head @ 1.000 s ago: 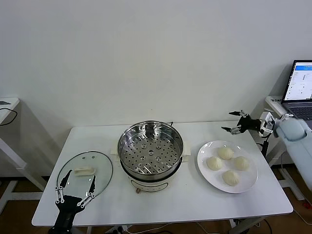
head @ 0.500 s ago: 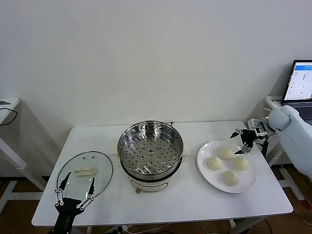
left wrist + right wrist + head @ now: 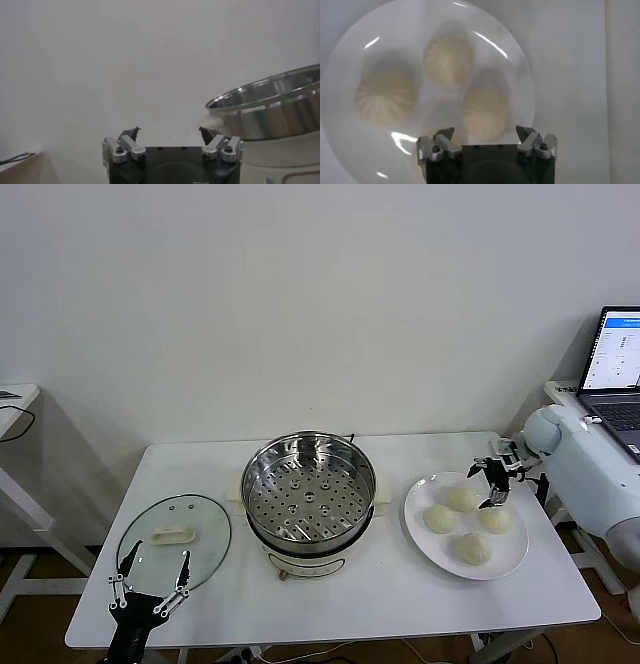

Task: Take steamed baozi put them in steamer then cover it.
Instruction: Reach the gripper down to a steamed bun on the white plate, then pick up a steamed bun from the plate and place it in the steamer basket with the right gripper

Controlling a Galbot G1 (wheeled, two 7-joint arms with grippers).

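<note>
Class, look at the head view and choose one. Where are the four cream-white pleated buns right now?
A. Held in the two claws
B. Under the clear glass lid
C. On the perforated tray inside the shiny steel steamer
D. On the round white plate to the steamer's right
D: all four cream-white pleated buns lie on the round white plate, while the shiny steel steamer holds only its bare perforated tray.

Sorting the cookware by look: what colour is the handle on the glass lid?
The lid has a white, oblong handle at its centre, clearest in the head view.
</note>
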